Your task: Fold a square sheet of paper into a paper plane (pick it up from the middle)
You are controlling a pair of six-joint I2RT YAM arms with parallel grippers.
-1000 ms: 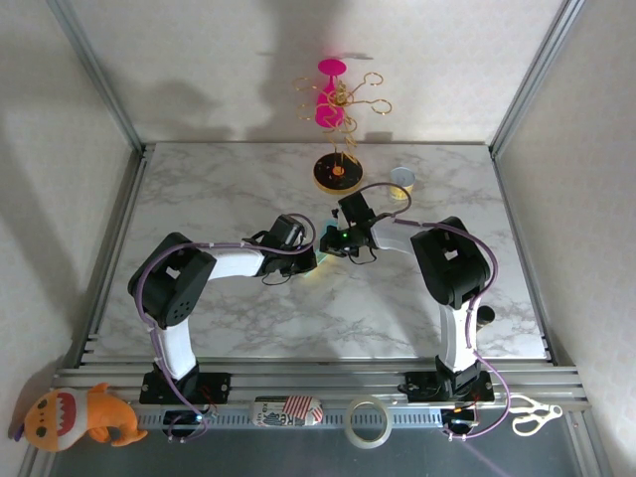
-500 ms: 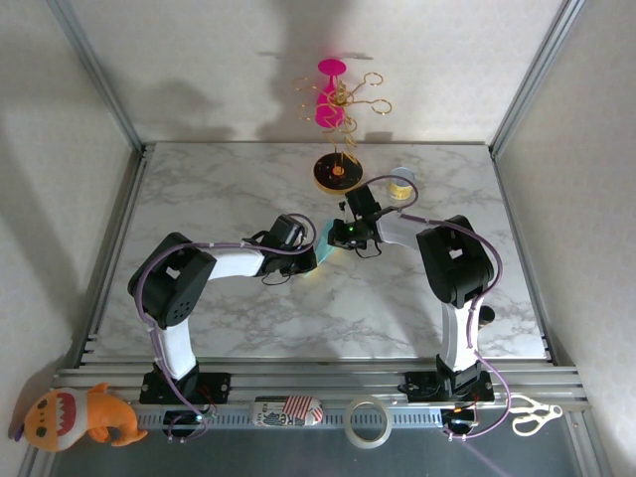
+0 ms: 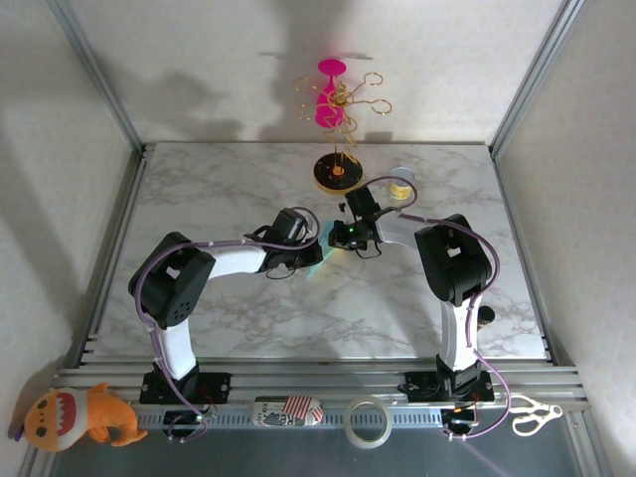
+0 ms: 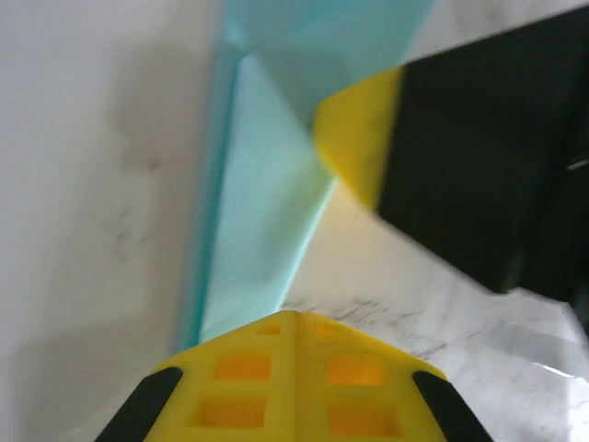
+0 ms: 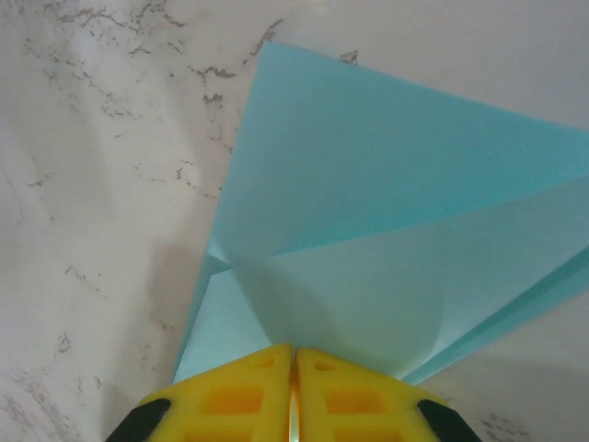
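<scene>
Top view: L jaws & R jaws met nose to nose mid-bench (image 3: 219, 199), just in front of the black-and-yellow stand base (image 3: 337, 171). The paper (image 3: 322, 260) showed as a teal sliver between & just below them.

L wrist: L jaws were closed, tips just above the near end of the paper (image 4: 258, 230), a creased, folded strip running away. R finger (image 4: 354, 138) touched its far part.

R wrist: R jaws were slightly open at the paper's (image 5: 386, 212) edge, folded layers fanning out above the marble.

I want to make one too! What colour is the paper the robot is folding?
Plain teal-blue paper, with no pattern. The right wrist view shows it best.
</scene>
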